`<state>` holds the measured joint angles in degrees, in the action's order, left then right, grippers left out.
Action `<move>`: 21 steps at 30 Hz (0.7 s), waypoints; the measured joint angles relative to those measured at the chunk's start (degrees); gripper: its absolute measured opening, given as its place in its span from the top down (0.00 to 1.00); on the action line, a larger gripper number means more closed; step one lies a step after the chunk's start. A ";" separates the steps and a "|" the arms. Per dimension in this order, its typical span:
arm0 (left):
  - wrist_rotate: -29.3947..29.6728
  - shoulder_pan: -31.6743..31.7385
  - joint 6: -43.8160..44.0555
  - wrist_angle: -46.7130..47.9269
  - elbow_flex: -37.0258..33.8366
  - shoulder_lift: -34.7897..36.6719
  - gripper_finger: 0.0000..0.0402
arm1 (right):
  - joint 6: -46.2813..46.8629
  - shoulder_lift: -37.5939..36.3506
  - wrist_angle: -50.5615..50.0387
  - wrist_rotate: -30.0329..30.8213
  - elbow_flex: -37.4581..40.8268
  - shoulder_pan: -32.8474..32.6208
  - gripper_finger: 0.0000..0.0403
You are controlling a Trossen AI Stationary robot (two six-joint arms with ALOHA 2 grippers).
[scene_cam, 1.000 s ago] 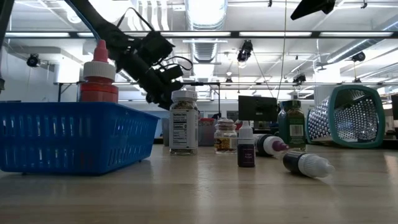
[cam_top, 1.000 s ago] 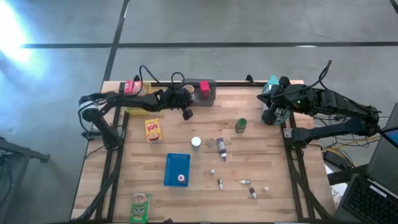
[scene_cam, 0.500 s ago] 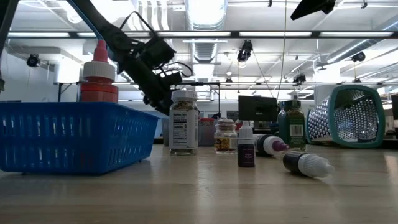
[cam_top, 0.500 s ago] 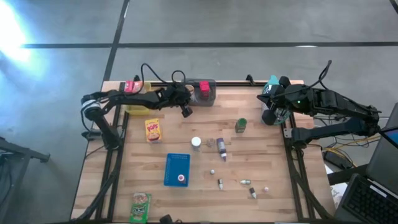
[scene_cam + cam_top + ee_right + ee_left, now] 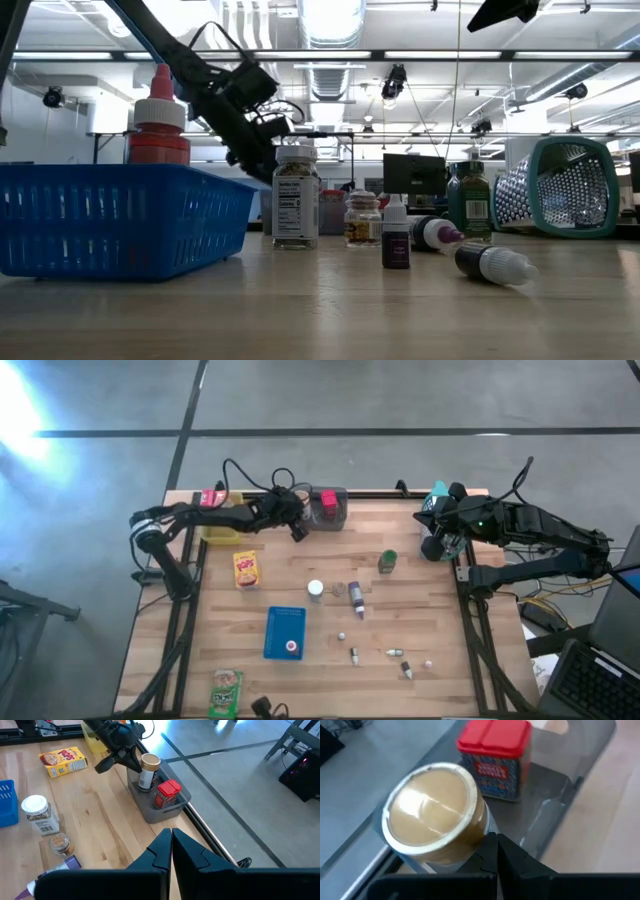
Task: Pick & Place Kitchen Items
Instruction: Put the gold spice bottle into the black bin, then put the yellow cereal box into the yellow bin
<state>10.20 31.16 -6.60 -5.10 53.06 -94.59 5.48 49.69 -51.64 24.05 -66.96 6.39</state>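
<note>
while both arms sit at the far edge of the table, each view adds its own detail:
left gripper (image 5: 298,532): fingers pressed together, holding nothing, hovering just beside the grey bin (image 5: 343,518) at the far edge
left wrist view: only here the tan-lidded jar (image 5: 434,817) fills the picture, standing upright in the bin next to the red-lidded tin (image 5: 495,760)
right gripper (image 5: 171,845): fingers pinched together and empty, parked at the far right corner of the table (waiting)
right wrist view: shows jar and tin side by side in the bin, with the left gripper just beside the jar; whether they touch cannot be told
high view: the only one showing the whole spread — yellow cereal box (image 5: 245,569) left of centre, white-lidded jar (image 5: 315,590) near the middle, green-lidded jar (image 5: 387,561) to the right, blue basket (image 5: 284,626) nearer, green packet (image 5: 226,692) at the near left edge, tiny bottles (image 5: 353,655) scattered near right
low view: the blue basket is seen to hold a red bottle with white cap (image 5: 157,118); a purple-labelled dropper bottle (image 5: 396,234) stands upright, another bottle (image 5: 493,263) lies on its side
yellow bin (image 5: 218,530): far left, under the left arm
</note>
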 joint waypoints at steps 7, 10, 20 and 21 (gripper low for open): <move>-0.87 1.93 -0.24 -1.10 0.00 -0.01 1.00 | 0.01 0.01 0.01 0.00 0.00 0.01 0.98; -1.95 2.12 -0.28 -0.90 0.02 -0.27 1.00 | -0.09 0.00 0.00 0.00 0.00 0.02 0.98; -11.59 0.90 0.11 9.88 2.54 4.12 1.00 | -0.05 0.02 0.00 0.00 0.00 0.02 0.98; -11.64 0.47 -0.02 13.49 3.65 5.53 1.00 | 0.04 0.02 0.02 0.00 0.00 0.02 0.98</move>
<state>-1.44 31.63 -6.62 8.39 56.71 -89.06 5.51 49.71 -51.62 24.05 -66.96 6.42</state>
